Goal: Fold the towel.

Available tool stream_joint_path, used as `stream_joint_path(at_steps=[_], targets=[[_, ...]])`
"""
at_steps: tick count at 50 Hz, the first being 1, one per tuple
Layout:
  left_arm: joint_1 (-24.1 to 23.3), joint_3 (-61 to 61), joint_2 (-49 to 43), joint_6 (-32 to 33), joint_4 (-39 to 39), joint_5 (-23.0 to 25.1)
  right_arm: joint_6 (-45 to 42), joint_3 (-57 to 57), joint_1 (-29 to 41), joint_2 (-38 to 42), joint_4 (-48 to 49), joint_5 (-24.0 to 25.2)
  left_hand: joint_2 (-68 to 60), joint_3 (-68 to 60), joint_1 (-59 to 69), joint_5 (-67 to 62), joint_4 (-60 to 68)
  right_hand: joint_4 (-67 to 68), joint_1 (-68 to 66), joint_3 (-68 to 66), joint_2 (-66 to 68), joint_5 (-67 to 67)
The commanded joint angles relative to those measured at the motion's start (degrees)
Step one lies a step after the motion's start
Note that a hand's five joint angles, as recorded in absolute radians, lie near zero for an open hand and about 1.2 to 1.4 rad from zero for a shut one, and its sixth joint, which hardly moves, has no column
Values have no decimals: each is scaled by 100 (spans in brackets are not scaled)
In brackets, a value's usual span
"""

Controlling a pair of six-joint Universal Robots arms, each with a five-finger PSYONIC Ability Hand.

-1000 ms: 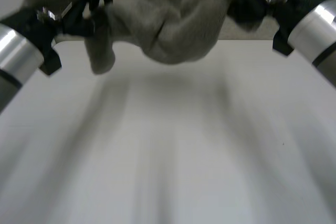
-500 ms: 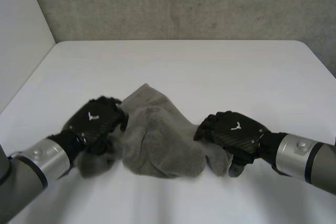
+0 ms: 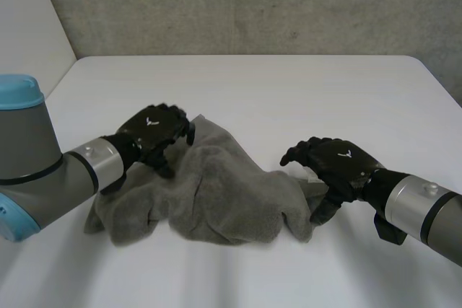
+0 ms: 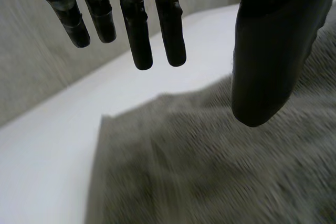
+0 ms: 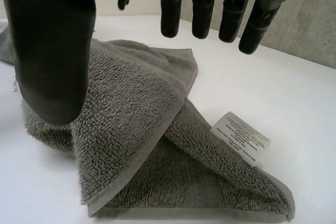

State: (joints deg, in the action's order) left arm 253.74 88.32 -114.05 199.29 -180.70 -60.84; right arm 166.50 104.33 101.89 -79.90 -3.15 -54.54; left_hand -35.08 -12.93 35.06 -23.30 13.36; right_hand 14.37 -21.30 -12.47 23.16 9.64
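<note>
One grey towel (image 3: 224, 196) lying crumpled in loose heap on near part of white table (image 3: 289, 91), between both hands. Right hand (image 3: 338, 166) hovering over towel's right end, fingers straight, thumb spread wide, gripping nothing; white label (image 5: 240, 139) showing on folded corner beneath it. Left hand (image 3: 153, 133) hanging over towel's far left edge, fingers relaxed, thumb apart, likewise holding nothing. Grey wall (image 3: 253, 5) standing beyond table's far edge.

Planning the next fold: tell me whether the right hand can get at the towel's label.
Likely yes. The label sticks out uncovered at the edge of the towel, near the fingertips of the open right hand, with nothing between them.
</note>
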Motion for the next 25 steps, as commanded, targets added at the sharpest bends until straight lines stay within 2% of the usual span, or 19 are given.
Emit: stream_joint_path(at_steps=[1, 7, 10, 18, 25], targets=[[394, 816, 899, 5, 431, 449, -345, 61, -2, -43, -27, -4, 232, 293, -230, 54, -336, -437, 230, 247, -416, -64], [930, 1687, 1902, 66, 404, 863, -838, 184, 225, -648, -194, -83, 216, 293, -214, 37, -336, -437, 197, 247, -383, -31], [1080, 2038, 2210, 232, 413, 925, -935, 289, 392, -799, -221, -101, 216, 293, -213, 37, -336, -437, 197, 247, -383, -31], [1336, 2856, 2353, 1005, 404, 873, -1259, 456, 955, -642, -142, -495, 232, 293, -230, 54, -336, -437, 180, 247, -366, -14], [1371, 3051, 2204, 1218, 203, 846, -1717, 456, 1132, -96, 201, -593, 316, 293, -314, 138, -336, -437, 62, 247, -248, 104]])
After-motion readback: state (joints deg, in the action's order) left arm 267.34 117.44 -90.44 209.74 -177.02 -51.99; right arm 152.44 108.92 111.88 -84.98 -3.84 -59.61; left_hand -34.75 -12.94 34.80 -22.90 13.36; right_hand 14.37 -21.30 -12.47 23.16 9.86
